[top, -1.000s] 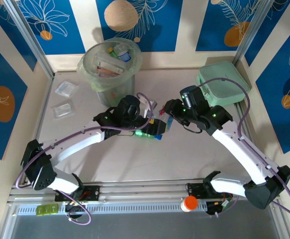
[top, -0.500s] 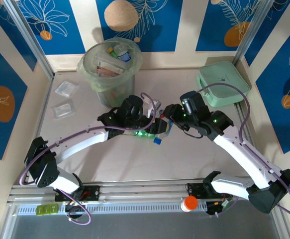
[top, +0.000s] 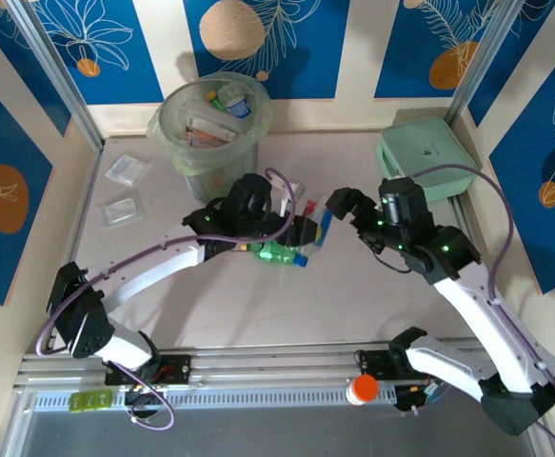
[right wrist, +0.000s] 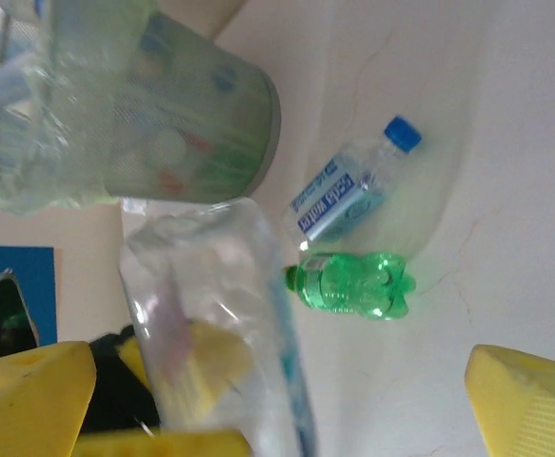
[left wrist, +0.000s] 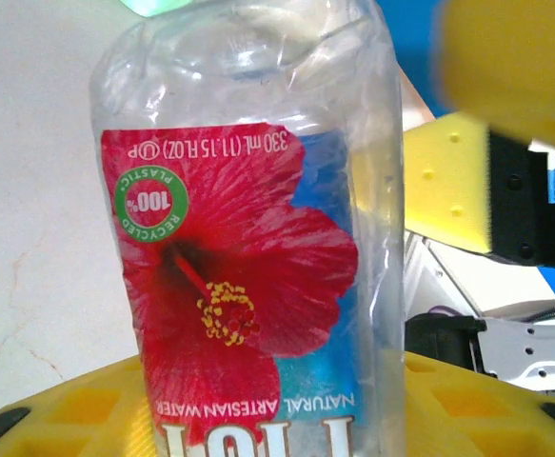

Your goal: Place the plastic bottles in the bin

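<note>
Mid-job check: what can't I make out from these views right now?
- Hibiscus-label bottle: left wrist view crops both ends, cap unseen; right wrist view blurs it.
- Blue-capped bottle: top view, left arm covers most of it.
- Bin: top view, contents too small and liner-clouded to count.

High overview, wrist close-ups (same bottle)
</note>
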